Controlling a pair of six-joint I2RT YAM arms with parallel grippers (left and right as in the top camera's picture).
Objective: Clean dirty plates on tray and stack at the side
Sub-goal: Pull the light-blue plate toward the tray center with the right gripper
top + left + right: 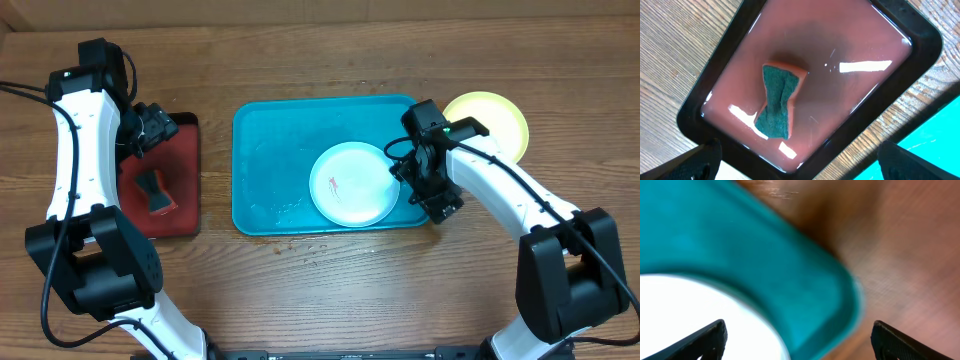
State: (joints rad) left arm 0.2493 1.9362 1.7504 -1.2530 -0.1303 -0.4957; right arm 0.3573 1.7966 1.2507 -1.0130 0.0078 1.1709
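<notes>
The teal-blue tray (pixel 270 140) lies mid-table. A white plate (pixel 352 184) with a small red smear sits in its front right part. A yellow-green plate (pixel 492 120) lies on the table right of the tray, partly hidden by my right arm. The pale mint plate is out of view. My right gripper (pixel 432 200) is open over the tray's front right corner (pixel 805 285), beside the white plate's edge (pixel 685 310). My left gripper (pixel 150 128) is open and empty above a green-and-orange sponge (pixel 778 101).
The sponge lies in a small black-rimmed red tray (pixel 180 215) at the left, also shown in the left wrist view (pixel 850 35). The wooden table (pixel 330 280) surrounds both trays.
</notes>
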